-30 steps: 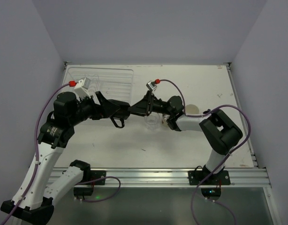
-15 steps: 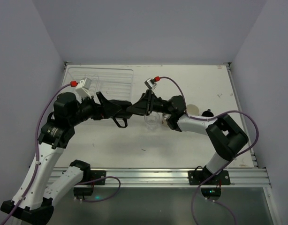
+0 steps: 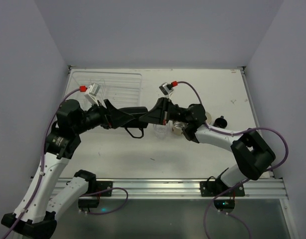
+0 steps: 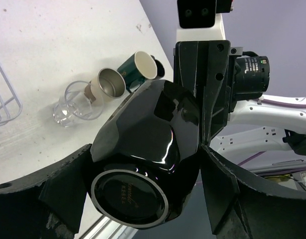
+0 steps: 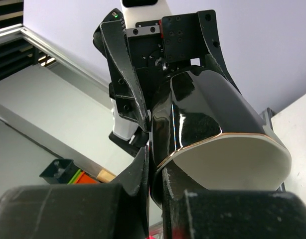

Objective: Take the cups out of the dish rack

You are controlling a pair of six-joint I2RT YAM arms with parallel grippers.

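A glossy black mug [image 4: 148,144] hangs in the air between both arms, its base toward the left wrist camera. My left gripper [image 4: 143,194] is shut across its body. My right gripper [image 5: 157,174] is shut on the rim, one finger inside the white interior [image 5: 237,164] and one outside. From above, the mug [image 3: 138,115] hangs over the front right corner of the clear dish rack [image 3: 118,84]. On the table below stand a clear cup [image 4: 73,104], a cream cup [image 4: 105,87] and a dark teal cup [image 4: 140,67].
The clear cup [image 3: 160,130] and cream cup [image 3: 179,129] stand just under the right arm's wrist. The rack's wire-like edge [image 4: 6,102] shows at the left of the left wrist view. A metal rail [image 3: 158,186] runs along the near table edge.
The right gripper has closed onto the mug's rim. Both arms have drifted a little to the right with the mug between them.
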